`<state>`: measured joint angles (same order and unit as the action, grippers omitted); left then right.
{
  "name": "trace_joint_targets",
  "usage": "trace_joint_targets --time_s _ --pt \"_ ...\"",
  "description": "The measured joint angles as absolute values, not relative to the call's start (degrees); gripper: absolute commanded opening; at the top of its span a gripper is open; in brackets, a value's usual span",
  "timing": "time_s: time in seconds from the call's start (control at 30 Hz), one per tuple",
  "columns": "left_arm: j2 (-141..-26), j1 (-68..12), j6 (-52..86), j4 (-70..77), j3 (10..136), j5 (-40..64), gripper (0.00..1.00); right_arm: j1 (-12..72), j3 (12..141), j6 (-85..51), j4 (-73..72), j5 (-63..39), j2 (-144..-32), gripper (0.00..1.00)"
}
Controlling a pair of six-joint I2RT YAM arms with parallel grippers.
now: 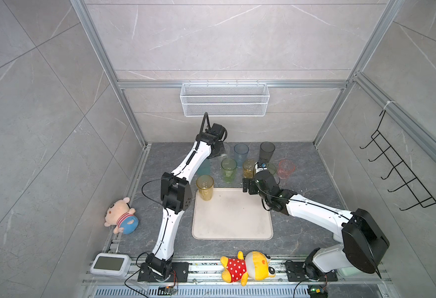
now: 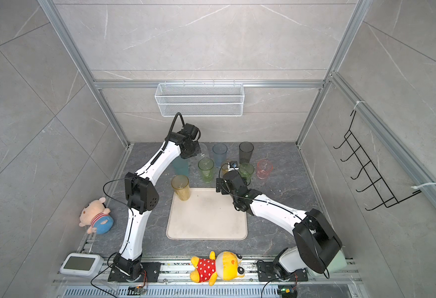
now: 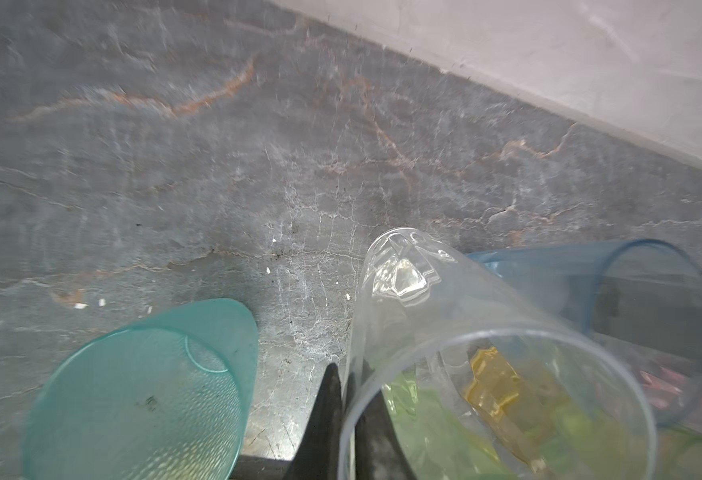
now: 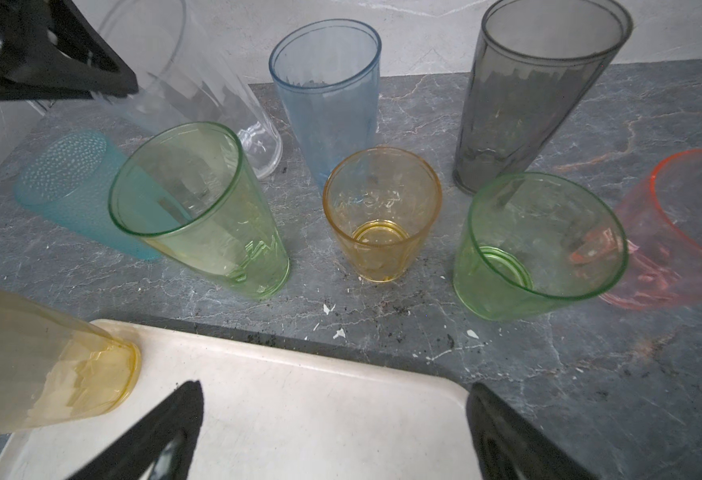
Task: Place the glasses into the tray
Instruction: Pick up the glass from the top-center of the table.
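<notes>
The left claw [image 3: 346, 374] was clenched on the rim of the clear glass [image 3: 424, 316] beyond the tray's [image 1: 232, 219] far left corner. The teal glass [image 3: 141, 390] and blue glass [image 3: 631, 291] crowded either side of it. The right claw [image 4: 332, 401] hung released over the tray's far edge, facing the small amber glass [image 4: 382, 216]. A yellow glass [image 1: 205, 187] stood in the tray's far left corner, with open tray floor nearer.

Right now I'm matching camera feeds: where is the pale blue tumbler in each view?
In a top view: pale blue tumbler upright in the back row.
In a top view: pale blue tumbler, same back-row spot.
Left wrist: pale blue tumbler just behind the clear tumbler.
Right wrist: pale blue tumbler between the clear tumbler and the smoke-grey tumbler.
Shared landmark: the clear tumbler, its neighbour in every view.
</notes>
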<state>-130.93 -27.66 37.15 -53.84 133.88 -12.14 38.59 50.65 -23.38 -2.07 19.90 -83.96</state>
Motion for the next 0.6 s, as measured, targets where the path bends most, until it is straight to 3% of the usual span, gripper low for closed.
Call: trace_joint_targets --time_s 0.6 --pt "-119.68 -29.63 32.47 -61.87 133.67 -14.44 0.0 38.59 50.7 -23.4 -1.87 19.88 -83.96 0.99"
